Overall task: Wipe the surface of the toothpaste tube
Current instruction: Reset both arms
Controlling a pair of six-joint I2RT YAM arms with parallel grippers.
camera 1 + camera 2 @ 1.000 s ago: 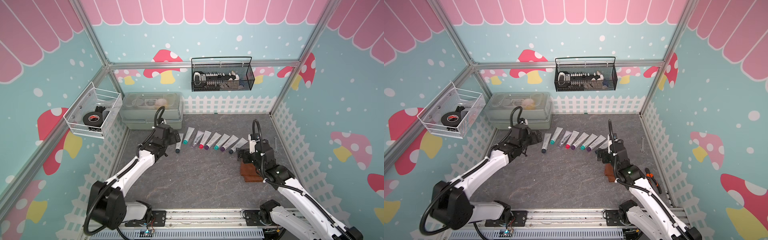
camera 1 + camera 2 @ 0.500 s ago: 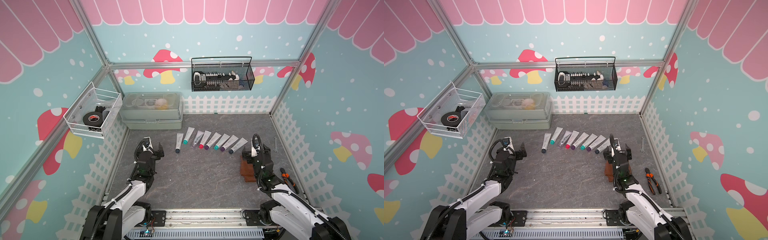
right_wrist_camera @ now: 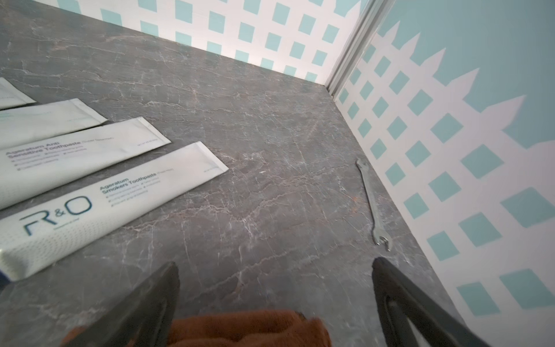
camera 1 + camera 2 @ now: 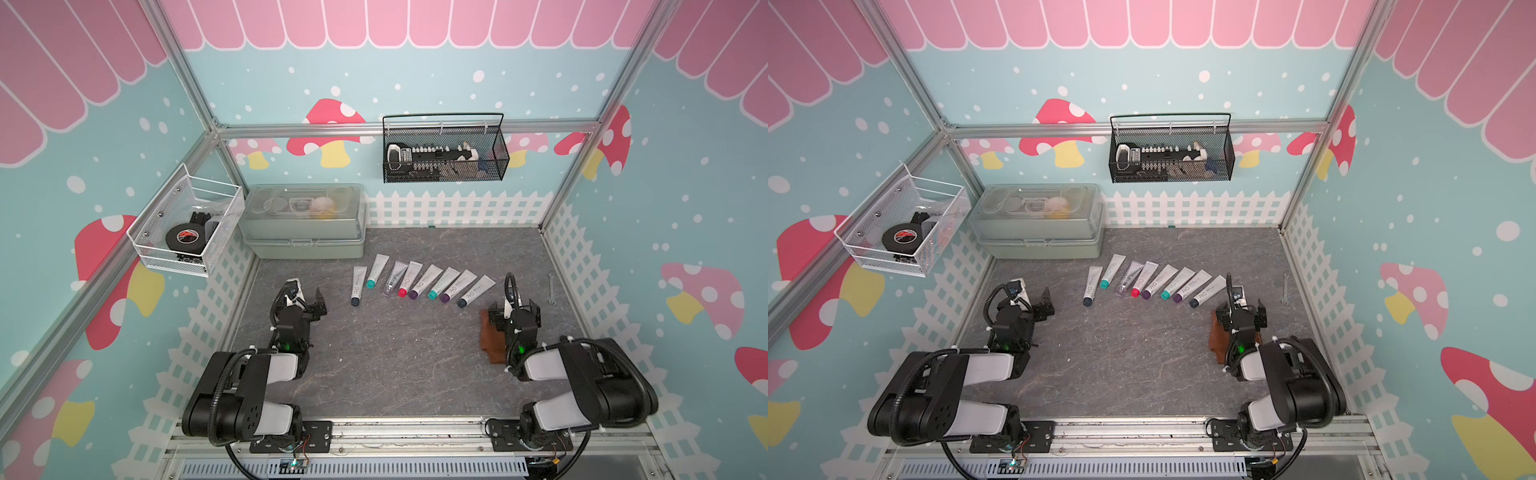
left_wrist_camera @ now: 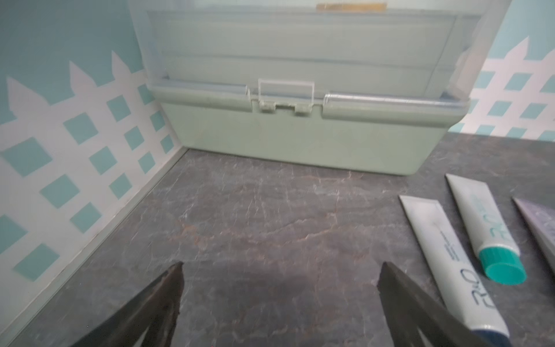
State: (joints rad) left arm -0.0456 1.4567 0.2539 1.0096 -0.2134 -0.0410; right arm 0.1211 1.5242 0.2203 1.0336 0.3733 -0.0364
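**tubewatcher:** where do the tubes (image 4: 425, 281) sit in this one?

**benchlurker:** eight of them lie flat on the table (image 4: 395, 365) in a slanted row, caps pointing toward the arms; the row starts just in front of the box (image 4: 303, 239) and runs over toward the right gripper (image 4: 514, 311); neither arm touches a tube

**tubewatcher:** and the grippers, are they holding anything?

**benchlurker:** nope, both have their jaws spread wide; the left gripper (image 4: 306, 296) sits low on the left side of the table, near the leftmost tube (image 5: 444, 261); its wrist view shows only bare table between the jaws; the right gripper hangs over the brown cloth (image 4: 489, 338), and its wrist view shows the cloth's edge down between the jaws; can't tell if it actually touches the cloth; the rightmost tube (image 4: 477, 290) lies just beside the cloth; a wrench (image 4: 551, 287) lies along the right wall, apart from the tubes
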